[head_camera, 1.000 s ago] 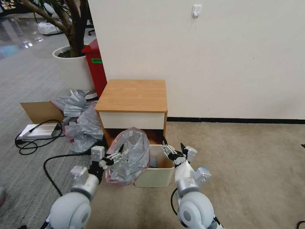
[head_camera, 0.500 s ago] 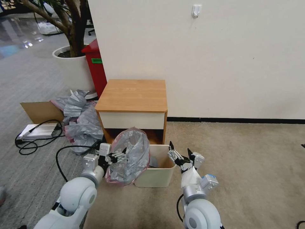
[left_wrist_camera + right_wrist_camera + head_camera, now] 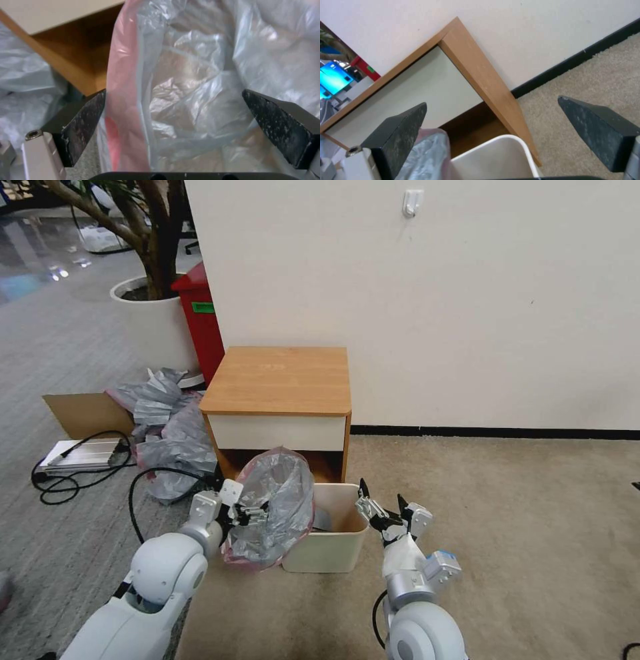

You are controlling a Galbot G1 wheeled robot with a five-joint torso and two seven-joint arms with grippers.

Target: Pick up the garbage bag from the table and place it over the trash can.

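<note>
Bag (image 3: 277, 507) found hanging over the left part of the bin (image 3: 330, 553), bulging up and leftward; far right portion of the bin mouth uncovered, cream rim bare. Bin on the carpet just in front of the table (image 3: 280, 380); table top bare.

Left gripper (image 3: 250, 511) at the bag's left flank, fingers spread wide with pink edge and grey film between them, not clamped. Right gripper (image 3: 383, 510) just right of the bin's near right corner, fingers also wide, holding nothing.

Risks, as judged:
- Film thin and slack. Closing the left fingers on a loose fold instead of the pink edge likely to bunch the bag rather than spread it.
- Bag resting on one side of the rim only. Any leftward drag likely to pull it off the bin altogether, or tip the light bin.
- Right gripper close to the bin wall. A sideways nudge likely to shift the bin under the table's lower opening.
- Heap of spare bags (image 3: 167, 440) lying left of the table, near the left arm's cable; snagging possible.

Differences between views:
- Head view: overall layout, both arms, uncovered part of the rim, heap, red bin (image 3: 200, 320) and planter (image 3: 150, 323) far left.
- Left wrist view: pink edge (image 3: 123, 100) passing just inside one dark finger (image 3: 83, 122), crumpled film across the gap; no contact confirmed on the other finger.
- Right wrist view: bare rim corner (image 3: 500, 155) between the open fingers (image 3: 398, 132), a little bag beside it, drawer front (image 3: 416, 95) and baseboard (image 3: 580, 57) beyond.
</note>
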